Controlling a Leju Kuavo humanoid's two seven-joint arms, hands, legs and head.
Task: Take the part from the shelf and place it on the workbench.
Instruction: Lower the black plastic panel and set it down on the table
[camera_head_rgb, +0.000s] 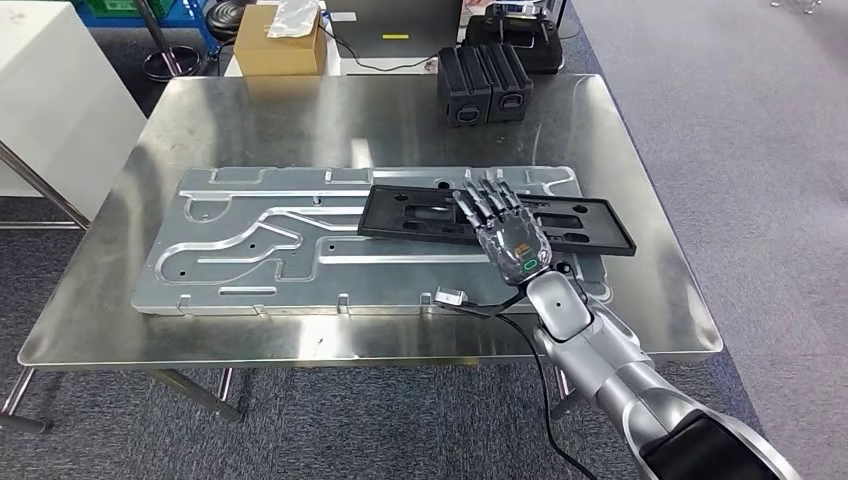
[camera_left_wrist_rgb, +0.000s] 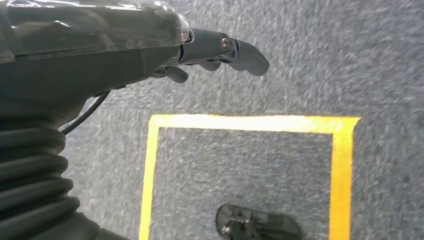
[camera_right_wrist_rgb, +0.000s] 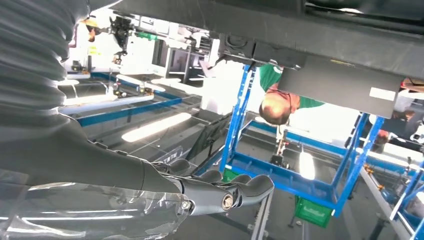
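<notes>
The part is a flat black plastic frame (camera_head_rgb: 590, 225). It lies on a large silver machined plate (camera_head_rgb: 260, 250) on the steel workbench (camera_head_rgb: 300, 120), right of centre. My right hand (camera_head_rgb: 505, 232) hovers over the frame's near edge, back up, with its fingers (camera_right_wrist_rgb: 220, 192) stretched forward and apart. Nothing is between them in the right wrist view. My left hand (camera_left_wrist_rgb: 220, 50) hangs beside my body over grey carpet, its fingers loosely extended and holding nothing.
Two black cases (camera_head_rgb: 484, 82) stand at the bench's far edge, with a cardboard box (camera_head_rgb: 278, 45) behind on the left. A white cabinet (camera_head_rgb: 50, 90) flanks the bench's left side. Beyond are blue shelving (camera_right_wrist_rgb: 300, 175) and a person in green (camera_right_wrist_rgb: 277, 102). Yellow floor tape (camera_left_wrist_rgb: 250, 122) marks a square.
</notes>
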